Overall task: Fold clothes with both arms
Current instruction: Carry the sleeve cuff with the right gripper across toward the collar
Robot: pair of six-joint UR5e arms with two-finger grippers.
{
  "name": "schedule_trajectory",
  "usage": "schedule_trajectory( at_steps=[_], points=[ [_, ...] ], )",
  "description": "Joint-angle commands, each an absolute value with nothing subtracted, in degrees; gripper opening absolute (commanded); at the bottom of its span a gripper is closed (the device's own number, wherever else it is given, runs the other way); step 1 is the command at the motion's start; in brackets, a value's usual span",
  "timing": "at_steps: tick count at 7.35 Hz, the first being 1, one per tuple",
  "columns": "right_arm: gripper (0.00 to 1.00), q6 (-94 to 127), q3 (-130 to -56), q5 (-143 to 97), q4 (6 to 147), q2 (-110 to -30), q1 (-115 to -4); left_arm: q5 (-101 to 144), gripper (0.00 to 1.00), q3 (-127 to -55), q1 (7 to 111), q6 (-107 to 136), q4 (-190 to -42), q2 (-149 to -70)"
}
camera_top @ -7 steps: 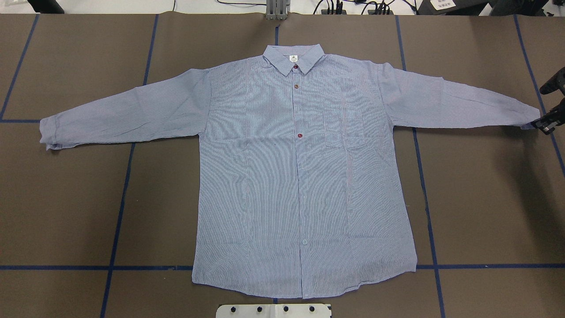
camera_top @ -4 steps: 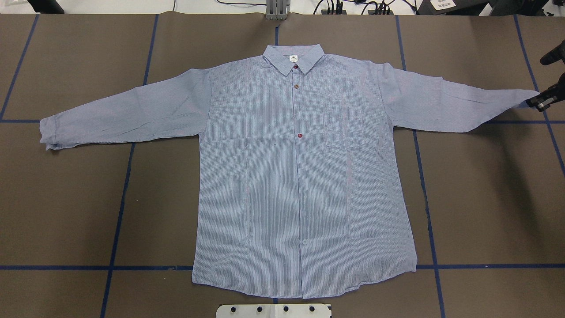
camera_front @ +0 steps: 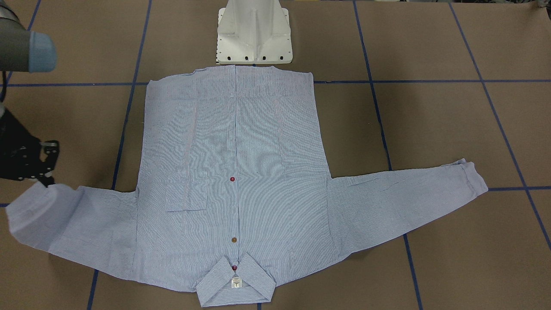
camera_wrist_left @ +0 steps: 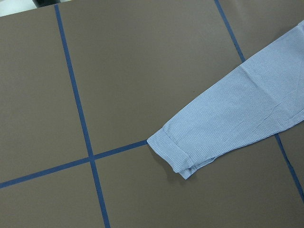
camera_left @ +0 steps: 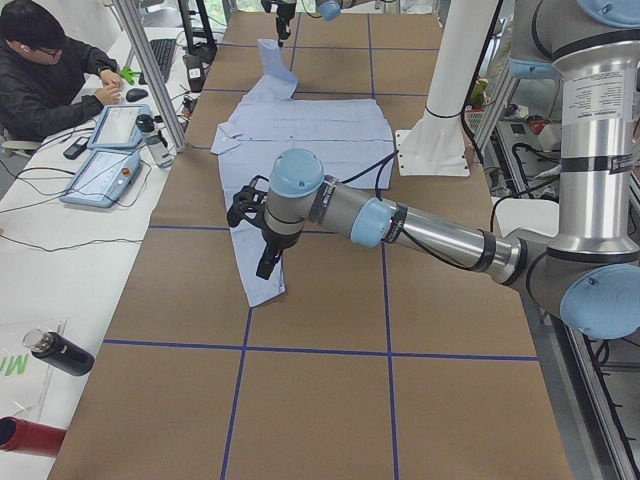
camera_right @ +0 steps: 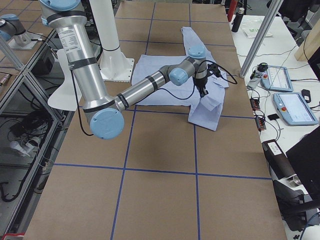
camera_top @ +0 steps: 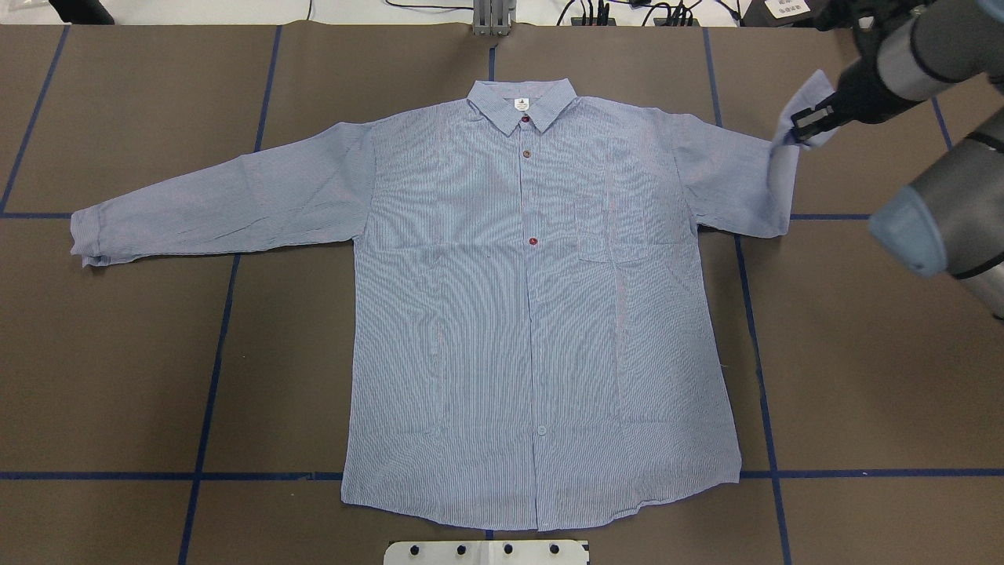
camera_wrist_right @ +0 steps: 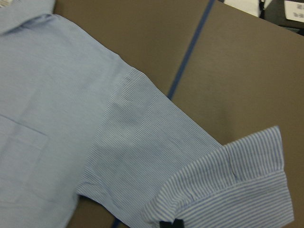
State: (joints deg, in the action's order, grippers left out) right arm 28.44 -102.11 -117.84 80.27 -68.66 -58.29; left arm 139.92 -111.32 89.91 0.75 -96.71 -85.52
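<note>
Shirt (camera_top: 533,314) lies flat, right gripper (camera_top: 798,132) clamped on its lifted cuff (camera_top: 814,85) (left gripper (camera_left: 267,260): cannot tell).

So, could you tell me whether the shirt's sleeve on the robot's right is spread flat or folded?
Partly folded: the right end effector holds its cuff raised, and the sleeve doubles back toward the shirt.

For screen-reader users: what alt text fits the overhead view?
The right gripper holds one cuff of a light blue shirt raised above the brown table; the shirt lies front up, its other sleeve stretched out flat.
</note>
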Motion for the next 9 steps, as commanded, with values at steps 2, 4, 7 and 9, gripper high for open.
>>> schedule_trajectory(
  at_steps=[2,4,7,9],
  points=[
    [0.00,45.16,-98.46,-106.36,80.95,-54.19,-46.42,140.01,1.00,-110.83,89.91,0.79,-96.68,-85.52],
    [0.00,50.07,-94.15,-100.75,80.95,-46.17,-44.57,140.01,1.00,-110.83,89.91,0.79,-96.68,-85.52],
    [0.00,55.68,-89.39,-91.36,84.29,-39.47,-38.62,140.01,1.00,-110.74,89.91,0.79,-96.59,-85.52],
    [0.00,58.26,-88.86,-85.27,84.20,-39.11,-32.81,140.01,1.00,-109.87,89.83,0.53,-96.68,-85.52]
  ],
)
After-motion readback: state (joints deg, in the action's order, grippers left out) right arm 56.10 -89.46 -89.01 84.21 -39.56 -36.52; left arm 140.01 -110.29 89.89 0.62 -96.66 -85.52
